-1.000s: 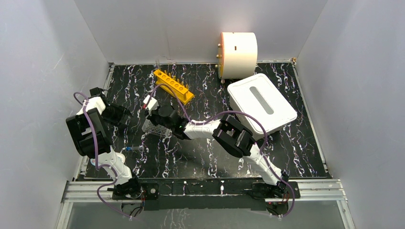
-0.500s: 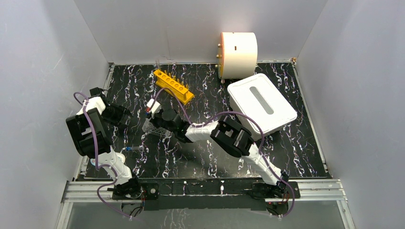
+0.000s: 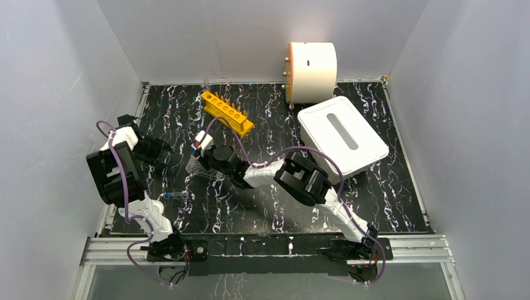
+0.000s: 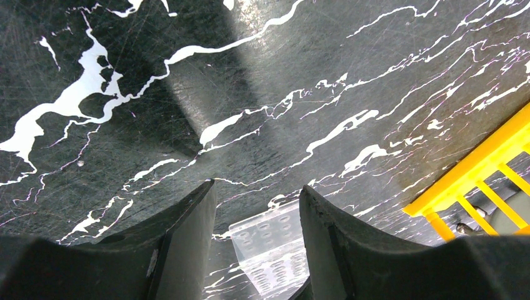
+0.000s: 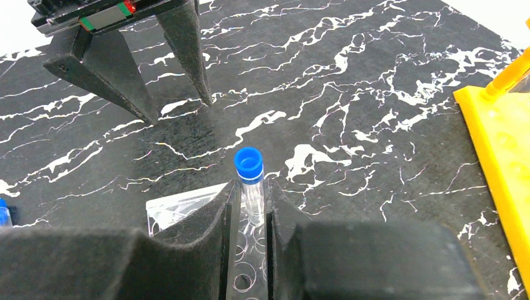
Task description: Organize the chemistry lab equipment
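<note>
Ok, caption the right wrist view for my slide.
Right claw grips a blue-capped vial above the clear well plate, with the open left claw beyond.

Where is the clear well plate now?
Top view, left of centre: the clear well plate lies under the right gripper, near the orange tube rack.

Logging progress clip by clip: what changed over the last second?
The right hand, shut on a blue-capped vial, shifted slightly toward the near edge above the clear well plate. Nothing was visibly taken or released. The open left hand, the well plate and the orange tube rack stayed put.
</note>
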Action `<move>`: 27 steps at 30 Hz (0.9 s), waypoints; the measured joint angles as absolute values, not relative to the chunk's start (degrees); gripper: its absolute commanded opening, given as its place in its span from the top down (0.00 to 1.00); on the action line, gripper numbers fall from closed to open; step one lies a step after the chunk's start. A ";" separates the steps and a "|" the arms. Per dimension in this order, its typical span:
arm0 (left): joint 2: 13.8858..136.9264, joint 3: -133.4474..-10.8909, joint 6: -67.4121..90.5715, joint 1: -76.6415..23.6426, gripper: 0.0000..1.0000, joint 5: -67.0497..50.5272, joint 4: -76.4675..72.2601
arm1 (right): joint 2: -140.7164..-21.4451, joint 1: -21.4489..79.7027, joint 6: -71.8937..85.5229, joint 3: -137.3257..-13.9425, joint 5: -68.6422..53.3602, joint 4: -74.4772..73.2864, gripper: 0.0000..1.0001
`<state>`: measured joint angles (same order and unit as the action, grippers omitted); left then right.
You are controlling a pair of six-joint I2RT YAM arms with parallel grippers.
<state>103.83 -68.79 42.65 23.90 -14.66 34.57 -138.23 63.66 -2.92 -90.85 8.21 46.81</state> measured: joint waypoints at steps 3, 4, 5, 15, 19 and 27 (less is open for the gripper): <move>103.83 -68.79 42.65 23.90 0.50 -14.66 34.57 | -138.23 63.44 -1.83 -90.85 8.01 46.63 0.75; 103.83 -68.79 42.65 23.90 0.50 -14.66 34.57 | -138.23 63.33 -1.30 -90.89 7.92 46.46 0.75; 103.83 -68.79 42.65 23.90 0.50 -14.63 34.57 | -138.23 63.29 -0.82 -90.96 7.79 46.39 0.74; 103.83 -68.79 42.65 23.90 0.48 -14.70 34.59 | -138.23 62.96 1.08 -91.00 7.79 44.62 0.54; 103.83 -68.79 42.63 23.90 0.46 -14.74 34.59 | -138.17 62.96 1.34 -93.14 7.09 39.86 0.47; 103.20 -69.89 41.98 23.90 0.37 -13.47 35.14 | -132.22 62.96 2.83 -92.71 5.82 32.58 0.32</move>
<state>103.20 -69.89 41.98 23.90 -13.47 35.14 -132.22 62.96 2.83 -92.71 5.82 32.58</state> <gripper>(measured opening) 0.611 0.650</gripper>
